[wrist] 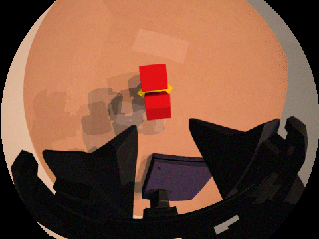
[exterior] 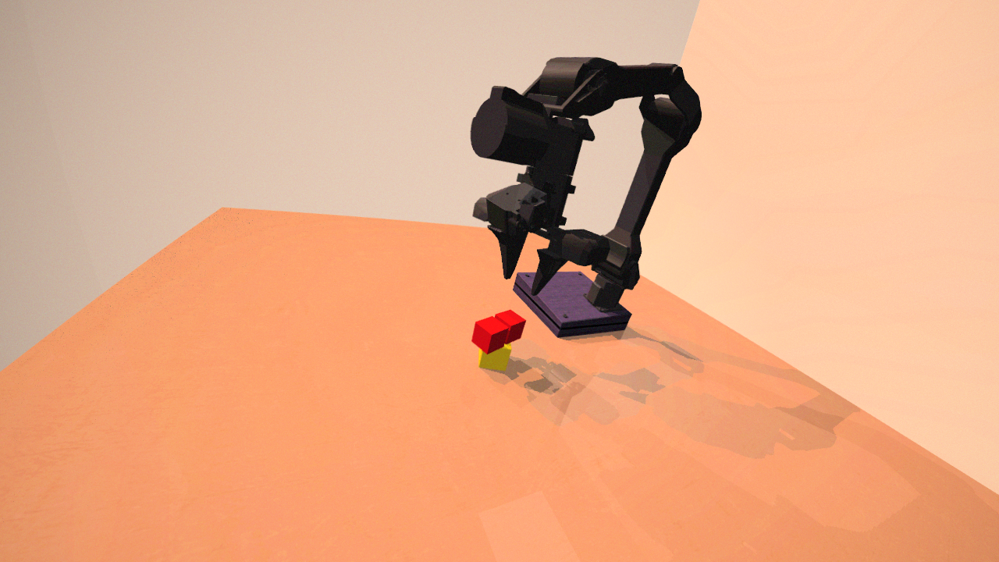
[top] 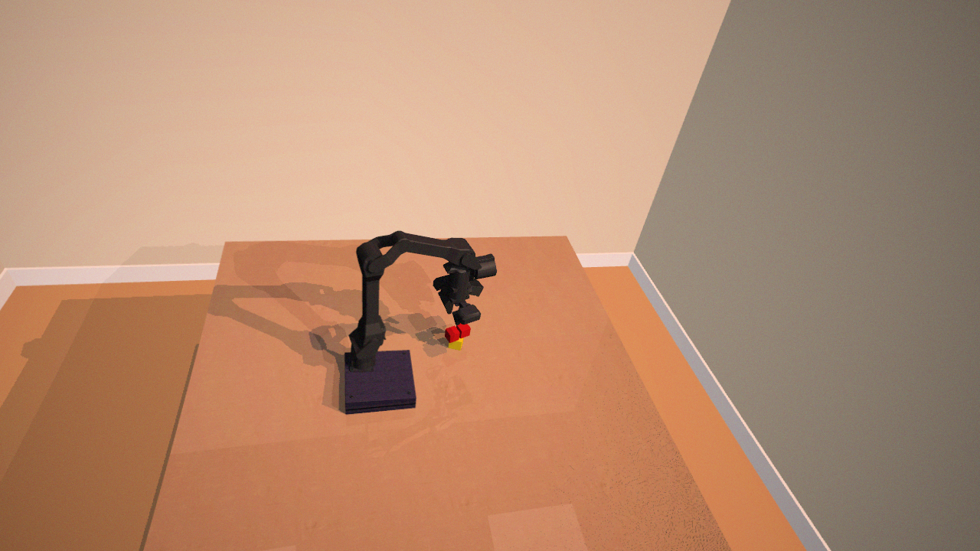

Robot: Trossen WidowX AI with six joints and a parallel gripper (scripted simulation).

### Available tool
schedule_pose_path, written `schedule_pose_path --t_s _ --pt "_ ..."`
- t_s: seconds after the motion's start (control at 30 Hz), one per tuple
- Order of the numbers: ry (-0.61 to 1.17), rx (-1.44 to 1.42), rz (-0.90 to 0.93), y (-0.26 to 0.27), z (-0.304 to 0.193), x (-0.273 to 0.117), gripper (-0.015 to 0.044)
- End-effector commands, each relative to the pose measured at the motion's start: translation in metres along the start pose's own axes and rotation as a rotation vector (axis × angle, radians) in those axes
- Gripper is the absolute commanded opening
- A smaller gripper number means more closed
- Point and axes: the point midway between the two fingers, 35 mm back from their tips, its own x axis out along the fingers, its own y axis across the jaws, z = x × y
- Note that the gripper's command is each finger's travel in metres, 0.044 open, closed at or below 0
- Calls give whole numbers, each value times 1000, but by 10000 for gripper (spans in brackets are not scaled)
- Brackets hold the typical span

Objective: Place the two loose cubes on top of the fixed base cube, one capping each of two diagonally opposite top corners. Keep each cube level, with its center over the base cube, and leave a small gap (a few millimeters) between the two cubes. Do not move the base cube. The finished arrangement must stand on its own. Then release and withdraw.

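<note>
The yellow base cube [top: 455, 345] [exterior: 494, 359] [wrist: 169, 89] stands on the table, largely covered from above; in the wrist view two of its corners show at either side. One red cube [top: 465, 330] [exterior: 489, 334] [wrist: 153, 77] rests on its top on the side away from the arm's base. The other red cube [top: 451, 334] [exterior: 513, 323] [wrist: 158, 103] rests on top on the side nearer the arm's base. Both look level, with a narrow gap between them; its exact width cannot be told. My gripper [top: 453, 317] [exterior: 520, 286] [wrist: 163, 126] is open and empty, above the cubes and clear of them.
The arm's dark purple base plate [top: 380, 383] [exterior: 569, 297] [wrist: 176, 180] lies on the table [top: 328, 479] [exterior: 279, 419] [wrist: 212, 43], on the arm's side of the cubes. Shadows of the arm fall beside the stack.
</note>
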Motion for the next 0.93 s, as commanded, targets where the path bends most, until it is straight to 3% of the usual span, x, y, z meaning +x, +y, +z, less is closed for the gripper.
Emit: schedule_pose_path --t_s 0.0,0.13,0.4,0.9 --pt "-3 -1 -1 0 1 -3 310" --pt "-4 -20 -11 31 6 -2 400" --pt "-1 0 13 124 12 -4 400" --pt "-1 1 14 126 12 -4 400"
